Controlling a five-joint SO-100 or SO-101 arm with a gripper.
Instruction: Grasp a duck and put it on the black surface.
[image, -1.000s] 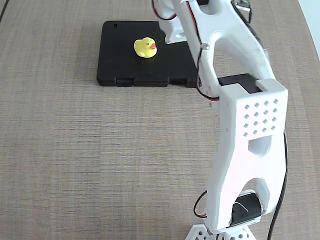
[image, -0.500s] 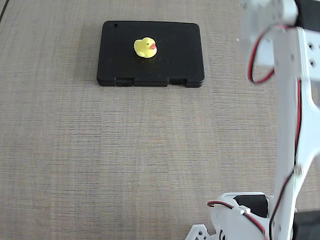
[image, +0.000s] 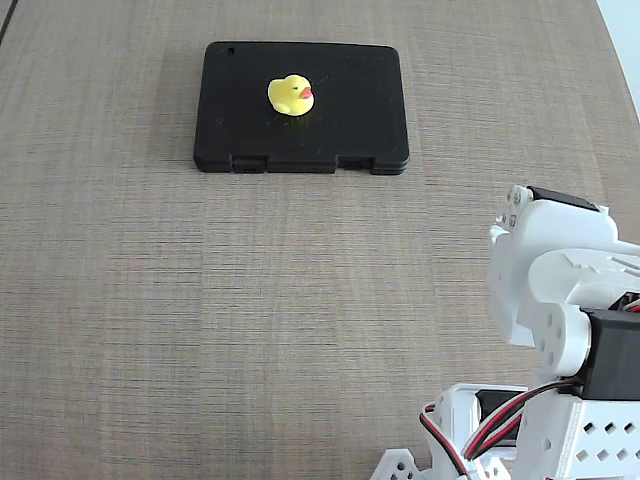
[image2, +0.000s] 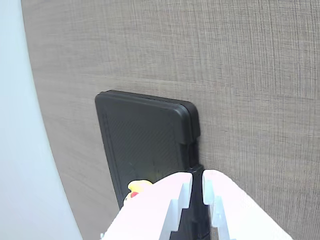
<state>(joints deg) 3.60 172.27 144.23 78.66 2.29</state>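
The tiny yellow duck (image: 291, 95) with its orange-red beak stands upright on the black case (image: 350, 115), a little left of the case's middle, at the far side of the table in the fixed view. In the wrist view the black case (image2: 145, 145) lies ahead, and only a bit of the duck (image2: 135, 188) peeks out behind my left finger. My gripper (image2: 197, 172) is shut with just a thin slit between the white fingers (image2: 165, 200), and it holds nothing. It is well back from the case. The gripper itself shows at the right in the fixed view.
My white arm (image: 560, 300) is folded at the table's near right corner, with red and black wires at its base (image: 480, 430). The table is grey-brown woven-look wood (image: 250, 300). Its edge shows at the far right (image: 625, 30) and as a curved edge on the left of the wrist view (image2: 45, 150).
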